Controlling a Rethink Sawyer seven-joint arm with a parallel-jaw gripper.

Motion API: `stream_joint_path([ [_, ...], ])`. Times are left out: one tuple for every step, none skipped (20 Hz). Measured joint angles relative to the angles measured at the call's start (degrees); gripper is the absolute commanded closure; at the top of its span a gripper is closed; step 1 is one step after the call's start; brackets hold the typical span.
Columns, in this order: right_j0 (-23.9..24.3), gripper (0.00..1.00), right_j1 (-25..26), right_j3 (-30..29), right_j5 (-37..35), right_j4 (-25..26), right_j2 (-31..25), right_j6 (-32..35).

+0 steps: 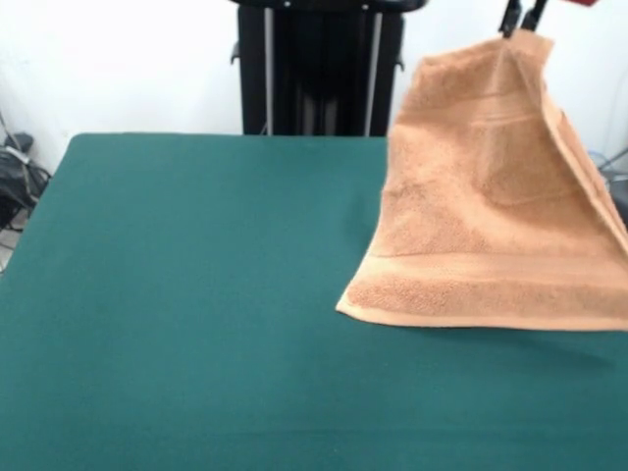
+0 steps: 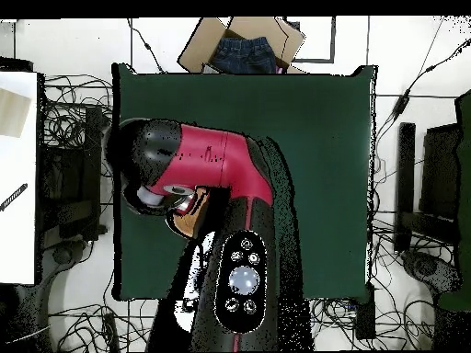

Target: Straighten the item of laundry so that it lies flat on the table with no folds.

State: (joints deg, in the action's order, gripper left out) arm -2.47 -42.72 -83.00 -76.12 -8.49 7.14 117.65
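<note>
The light orange-tan towel (image 1: pixel 491 206) hangs in the air over the right side of the dark green table (image 1: pixel 177 294). My gripper (image 1: pixel 520 18) shows only its black tips at the top edge and is shut on the towel's top corner. The towel drapes down in a fan shape with a slanting fold along its right side. Its banded lower edge hangs level just above the table and casts a shadow there. In the overhead view my red and black arm covers the gripper, and only a small patch of the towel (image 2: pixel 189 219) shows under it, over the table (image 2: pixel 322 138).
My black pedestal (image 1: pixel 319 69) stands at the table's far edge. A cardboard box with dark blue clothing (image 2: pixel 243 48) sits beyond the table's edge opposite my base. Cables and black gear (image 1: pixel 15 177) lie on the floor around the table.
</note>
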Motion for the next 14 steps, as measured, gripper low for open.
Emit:
stream_joint_path([
  [-0.02,1.00,-0.21,0.12,-0.14,-0.01,0.26,0.00],
  [-0.02,1.00,-0.47,0.32,-0.24,-0.01,0.60,0.00],
  [0.00,1.00,-0.66,0.48,-0.24,-0.01,0.85,0.00],
  [0.01,1.00,-0.87,0.71,-0.24,-0.01,1.11,0.00],
  [0.00,1.00,-1.06,0.93,-0.24,-0.01,1.28,0.00],
  [-0.01,1.00,-1.45,1.11,-0.24,-0.01,1.41,0.00],
  [-0.01,1.00,-1.84,1.29,-0.25,-0.01,1.54,0.00],
  [-0.02,1.00,-2.02,1.31,-0.24,-0.01,1.60,0.00],
  [-0.10,1.00,-2.43,1.31,-0.25,-0.01,1.82,0.00],
  [-0.19,1.00,-2.72,1.29,-0.25,0.00,2.03,0.00],
  [-0.34,1.00,-3.06,1.29,-0.25,0.00,2.32,0.00],
  [-0.48,1.00,-3.40,1.29,-0.25,0.00,2.61,0.00],
  [-0.60,1.00,-3.69,1.29,-0.25,0.00,2.84,0.00],
  [-0.72,1.00,-4.09,1.16,-0.25,0.00,3.02,0.00],
])
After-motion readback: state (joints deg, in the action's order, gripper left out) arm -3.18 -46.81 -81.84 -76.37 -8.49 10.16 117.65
